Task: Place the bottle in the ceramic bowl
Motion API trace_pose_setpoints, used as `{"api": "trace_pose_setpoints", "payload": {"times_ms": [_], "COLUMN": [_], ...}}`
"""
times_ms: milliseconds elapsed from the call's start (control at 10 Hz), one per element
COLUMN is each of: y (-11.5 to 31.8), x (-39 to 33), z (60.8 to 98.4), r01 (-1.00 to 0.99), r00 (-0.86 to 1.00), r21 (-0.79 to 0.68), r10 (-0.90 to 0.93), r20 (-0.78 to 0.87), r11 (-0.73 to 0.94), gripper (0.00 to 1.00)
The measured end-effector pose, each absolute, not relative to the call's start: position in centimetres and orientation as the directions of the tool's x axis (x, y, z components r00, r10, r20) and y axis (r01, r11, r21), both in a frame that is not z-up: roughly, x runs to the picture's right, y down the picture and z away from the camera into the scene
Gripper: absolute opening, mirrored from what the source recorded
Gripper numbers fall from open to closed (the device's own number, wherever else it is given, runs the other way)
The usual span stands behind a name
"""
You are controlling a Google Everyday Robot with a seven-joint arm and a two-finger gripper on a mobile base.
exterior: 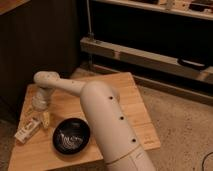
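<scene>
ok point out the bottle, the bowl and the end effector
bottle (27,129): camera view, middle of its body
bowl (71,136): camera view, bare inner rings
end effector (44,118): camera view, its tip, between bottle and bowl, nearer the bottle

Only one view. Set high, close behind white arm (110,125), looking forward and down over it. Near enough for arm to fill lower middle of picture. Takes in most of wooden table (125,95) from above, at slant, near left corner cut off at bottom edge. Past table: speckled floor (180,115) on right, dark wall on left, metal rail (145,55) and shelf up top. Low at far left: gripper (44,119) over table's left end, between bottle (27,129) and ceramic bowl (71,135).
</scene>
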State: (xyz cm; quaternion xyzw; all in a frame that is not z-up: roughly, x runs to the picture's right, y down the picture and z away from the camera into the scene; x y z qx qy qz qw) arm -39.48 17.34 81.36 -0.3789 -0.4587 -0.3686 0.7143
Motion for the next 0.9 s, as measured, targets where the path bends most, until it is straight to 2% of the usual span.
{"api": "trace_pose_setpoints", "payload": {"times_ms": [200, 700, 900], "y": [17.59, 18.16, 17.77], "x": [-39.69, -39.82, -39.49], "z": [81.36, 81.28, 81.33], "r01": [0.877, 0.899, 0.898], "r00": [0.306, 0.282, 0.281], "r21": [-0.203, -0.187, -0.188], "r10": [-0.181, -0.197, -0.192], "r20": [0.935, 0.939, 0.94], "r11": [0.436, 0.396, 0.397], "gripper": [0.62, 0.08, 0.0]}}
